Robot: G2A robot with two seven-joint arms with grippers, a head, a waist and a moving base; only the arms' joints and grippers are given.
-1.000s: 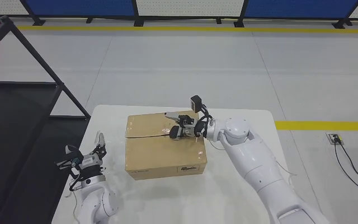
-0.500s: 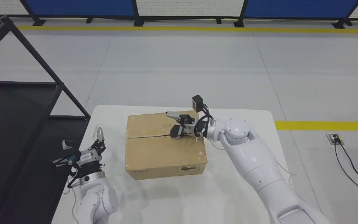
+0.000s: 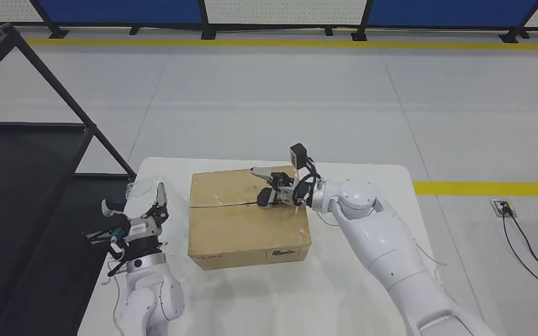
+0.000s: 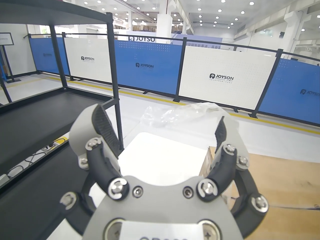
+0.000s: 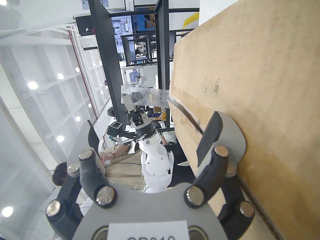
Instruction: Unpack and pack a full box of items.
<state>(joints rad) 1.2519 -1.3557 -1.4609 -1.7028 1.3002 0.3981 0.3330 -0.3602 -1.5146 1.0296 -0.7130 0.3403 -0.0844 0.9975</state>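
The box (image 3: 244, 231) lies centred on the table (image 3: 361, 277); the right gripper (image 3: 259, 186), jaws apart, sits over its top toward 12 o'clock. The left gripper (image 3: 133, 206), likewise spread, stands apart at the box's 9 o'clock.

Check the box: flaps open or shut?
Shut. The box top lies flat, closed along its middle seam; the open right gripper sits over that seam.

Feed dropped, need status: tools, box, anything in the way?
Left tool open off the box's side, clear film at one fingertip. Right tool open at top seam. Flaps down. Seam partly covered by right tool.
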